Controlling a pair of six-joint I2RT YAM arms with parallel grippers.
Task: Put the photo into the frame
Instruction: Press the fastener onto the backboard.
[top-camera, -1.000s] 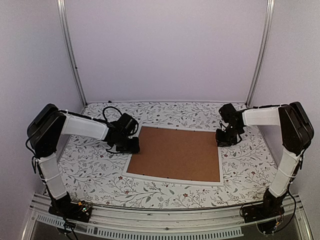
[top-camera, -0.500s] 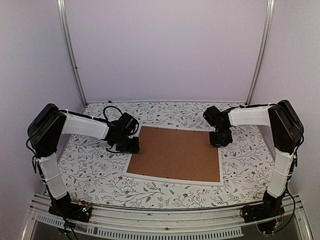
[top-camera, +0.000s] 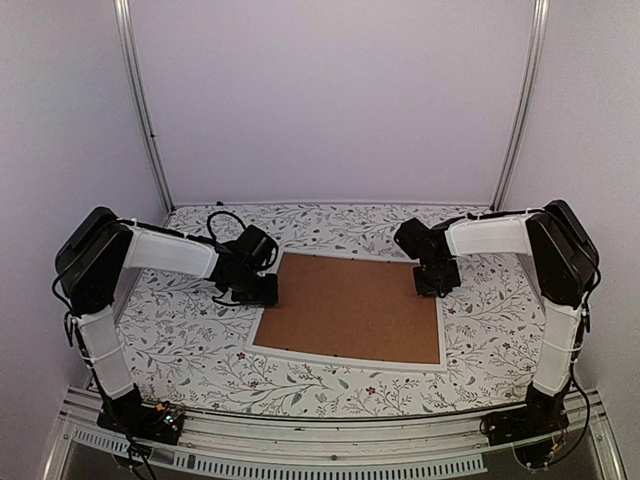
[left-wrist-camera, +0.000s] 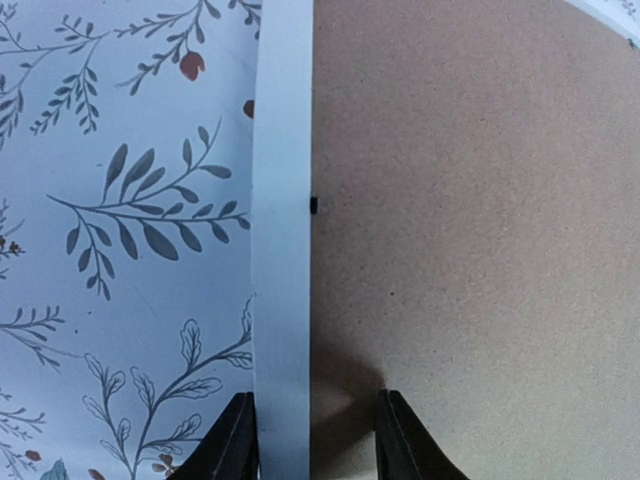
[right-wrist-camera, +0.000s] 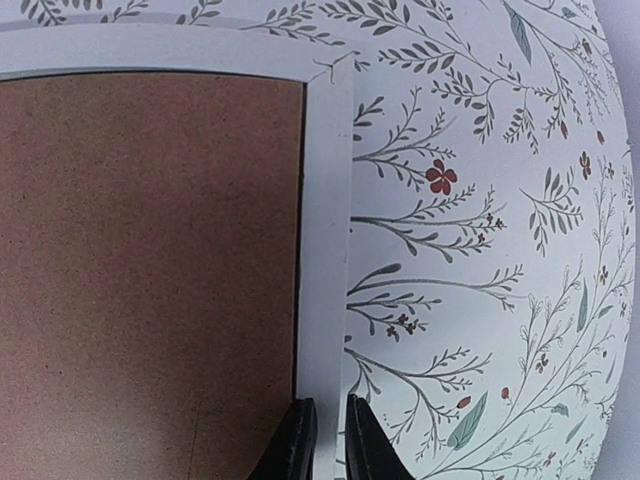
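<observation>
Table (top-camera: 200, 330) with frame (top-camera: 345, 357) flat at centre, brown board (top-camera: 350, 305) inside.
Left gripper (left-wrist-camera: 315, 400) straddles the left rim, fingers wide apart; right gripper (right-wrist-camera: 329, 402) at the right rim, fingers barely apart, pinch unclear.

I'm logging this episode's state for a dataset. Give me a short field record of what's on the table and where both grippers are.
frame: lying flat on the table, white rim showing
backing board: brown, fills the frame, facing up
photo: not in view
left gripper: open, fingers astride the frame's left rim
right gripper: at the frame's right rim, fingers close on either side; whether it grips cannot be told
table: floral-patterned cover
</observation>
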